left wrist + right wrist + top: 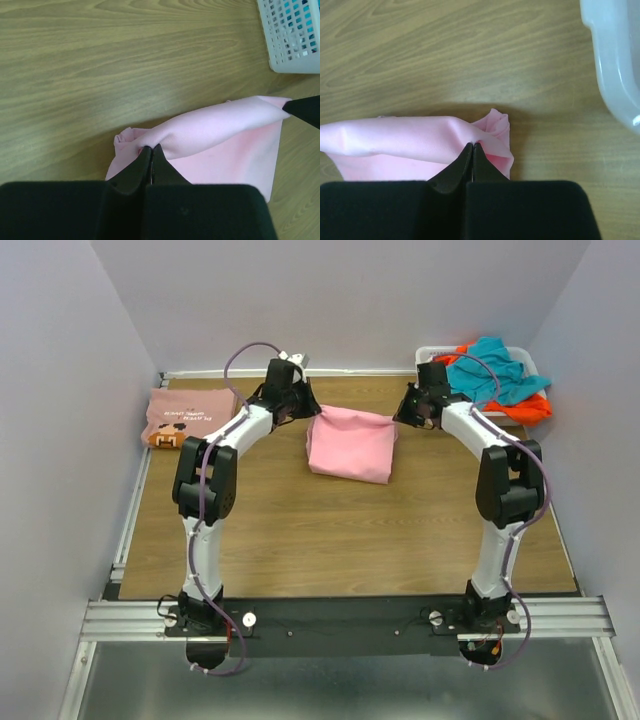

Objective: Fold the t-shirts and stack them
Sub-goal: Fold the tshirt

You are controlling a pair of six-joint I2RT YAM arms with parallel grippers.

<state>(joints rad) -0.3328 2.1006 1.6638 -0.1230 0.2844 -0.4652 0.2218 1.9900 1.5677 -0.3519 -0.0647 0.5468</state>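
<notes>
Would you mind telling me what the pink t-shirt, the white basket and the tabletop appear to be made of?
The pink t-shirt: soft matte cloth, probably cotton; it sags and creases where it is lifted. The white basket: glossy moulded plastic with a perforated wall. The tabletop: wood or wood-look laminate, going by the grain.

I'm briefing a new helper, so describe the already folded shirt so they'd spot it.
Start at the far left corner of the wooden table. The dusty-pink t-shirt lies folded there. Unlike the plain light-pink t-shirt mid-table, it carries a brown-orange print.
</notes>
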